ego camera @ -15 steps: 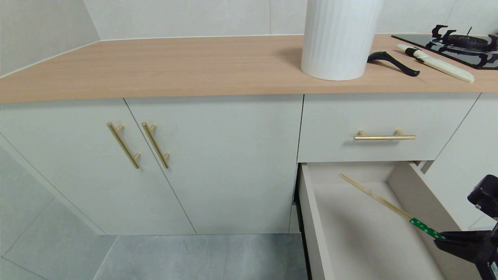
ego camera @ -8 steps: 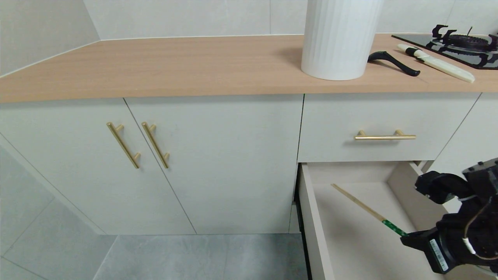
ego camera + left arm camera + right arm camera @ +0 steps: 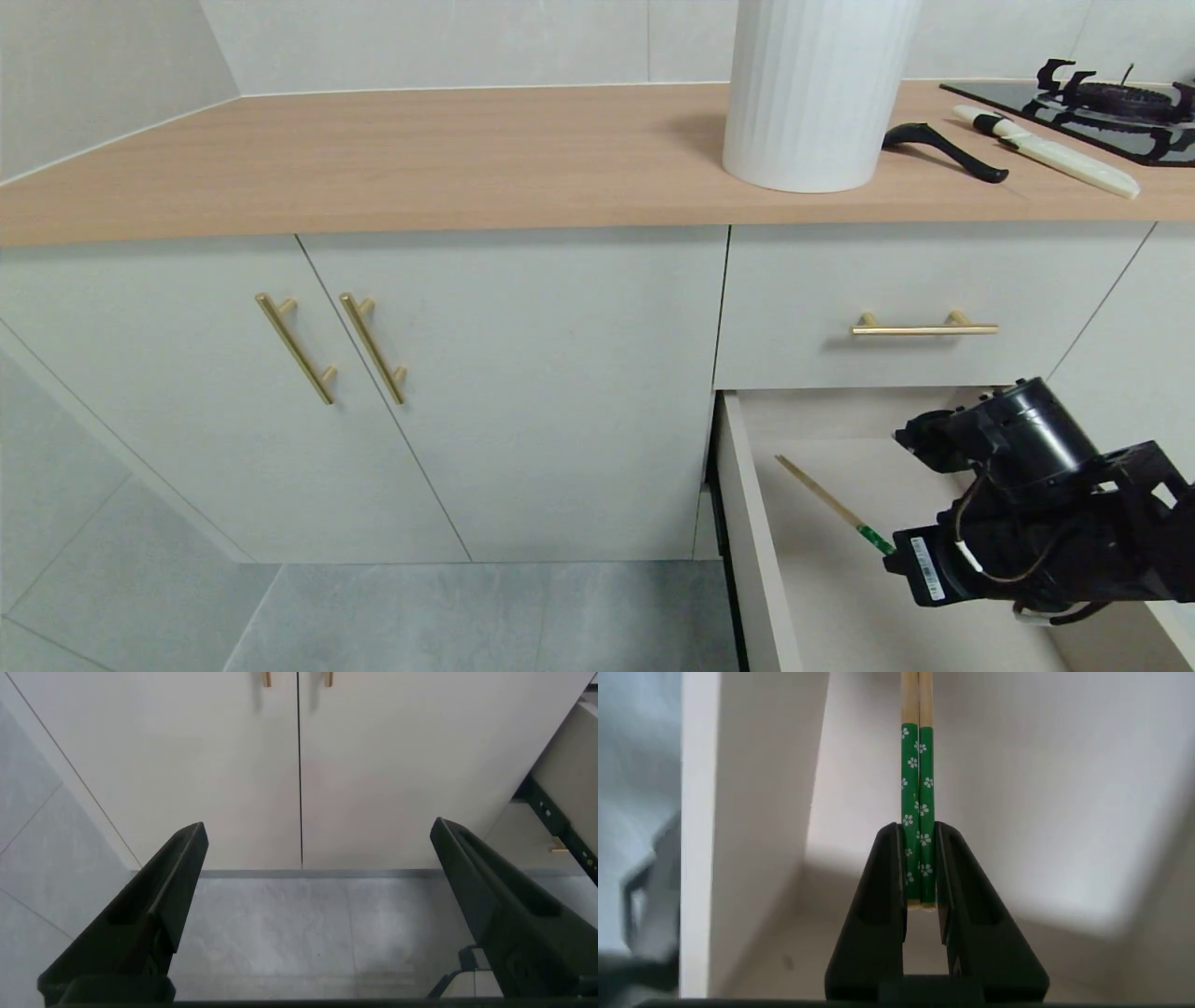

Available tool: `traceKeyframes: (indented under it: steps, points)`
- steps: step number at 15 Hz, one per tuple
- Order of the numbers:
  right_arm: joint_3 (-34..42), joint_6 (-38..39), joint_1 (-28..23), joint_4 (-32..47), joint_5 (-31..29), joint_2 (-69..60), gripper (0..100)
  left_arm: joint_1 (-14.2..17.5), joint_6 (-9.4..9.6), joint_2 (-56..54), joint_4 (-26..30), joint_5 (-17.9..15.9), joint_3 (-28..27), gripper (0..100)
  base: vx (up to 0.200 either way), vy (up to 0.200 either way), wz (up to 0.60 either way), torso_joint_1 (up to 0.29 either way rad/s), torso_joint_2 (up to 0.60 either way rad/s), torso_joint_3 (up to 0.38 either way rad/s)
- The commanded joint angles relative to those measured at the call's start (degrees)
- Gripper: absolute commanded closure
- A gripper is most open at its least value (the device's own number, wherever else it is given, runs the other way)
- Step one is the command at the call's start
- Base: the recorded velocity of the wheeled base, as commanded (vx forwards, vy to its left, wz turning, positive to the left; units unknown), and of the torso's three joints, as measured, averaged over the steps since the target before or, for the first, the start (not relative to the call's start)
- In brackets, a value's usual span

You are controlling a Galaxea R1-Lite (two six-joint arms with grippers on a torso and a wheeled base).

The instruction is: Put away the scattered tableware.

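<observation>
A pair of wooden chopsticks (image 3: pixel 829 500) with green flowered ends hangs over the open lower drawer (image 3: pixel 747 523), tips pointing toward the drawer's back left. My right gripper (image 3: pixel 892 553) is shut on their green ends; in the right wrist view the chopsticks (image 3: pixel 916 784) lie side by side between the black fingers (image 3: pixel 878 896) of the gripper (image 3: pixel 917 891). My left gripper (image 3: pixel 318 896) is open with nothing between its fingers, low above the grey floor before the closed cabinet doors. On the counter lie a black-handled utensil (image 3: pixel 945 149) and a cream knife (image 3: pixel 1046 151).
A tall white ribbed container (image 3: pixel 810 93) stands on the wooden counter (image 3: pixel 373 159). A gas hob (image 3: pixel 1111 103) is at the far right. The upper drawer with a gold handle (image 3: pixel 922 328) is shut. Two cabinet doors with gold handles (image 3: pixel 334 347) are shut at left.
My right arm has swung left and forward over the open drawer, carrying the chopsticks lower and further left into it. The counter items have not moved.
</observation>
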Motion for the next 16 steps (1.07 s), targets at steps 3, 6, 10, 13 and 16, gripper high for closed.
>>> traceKeyframes:
  steps: [3, 6, 10, 13, 16]
  points:
    - [-2.04, 5.86, 0.25, -3.71, -4.32, 9.72, 100, 0.02, 0.08, 0.07, 0.00, 0.01, 0.01, 0, 0.000, 0.000, 0.00, 0.000, 0.00, 0.000]
    - [-4.50, 10.87, 0.60, -3.80, -5.64, 14.73, 100, 0.02, -0.01, 0.07, 0.00, 0.01, 0.01, 0, 0.000, 0.000, 0.00, 0.000, 0.00, 0.000]
    - [-4.15, 11.04, 2.01, -3.80, -5.64, 18.60, 100, 0.02, -0.01, 0.07, 0.00, 0.01, 0.01, 0, 0.000, 0.000, 0.00, 0.000, 0.00, 0.000]
    - [-4.07, 11.13, 2.01, -5.47, -5.64, 22.82, 100, 0.02, -0.01, 0.07, 0.00, 0.01, 0.01, 0, 0.000, 0.000, 0.00, 0.000, 0.00, 0.000]
    - [-2.92, 11.04, 1.92, -9.78, -6.78, 26.07, 100, 0.02, -0.01, 0.07, 0.00, 0.01, 0.01, 0, 0.000, 0.000, 0.00, 0.000, 0.00, 0.000]
